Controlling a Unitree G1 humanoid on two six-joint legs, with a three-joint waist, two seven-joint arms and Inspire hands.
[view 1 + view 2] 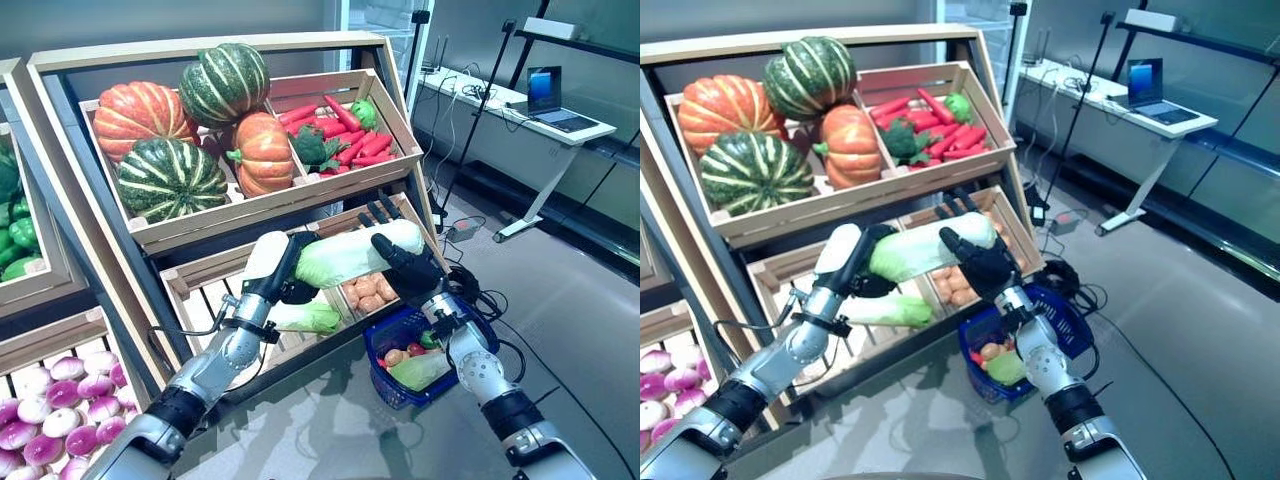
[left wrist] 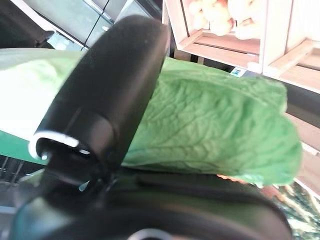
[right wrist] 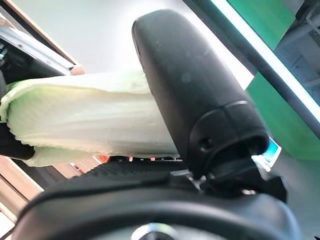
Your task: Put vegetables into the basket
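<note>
A long napa cabbage with a green leafy end and a white stalk end is held in the air in front of the stand's lower crates. My left hand is curled round its green end; the left wrist view shows the thumb over the leaf. My right hand is open against the white end, thumb across the stalk, fingers standing behind it. The blue basket stands on the floor below my right hand, with a green leafy vegetable and small red and orange round ones in it.
The wooden vegetable stand rises close behind the cabbage, with crates on its shelves. Another leafy cabbage lies in the lower crate under my left hand. A white desk with a laptop stands at the far right across open grey floor.
</note>
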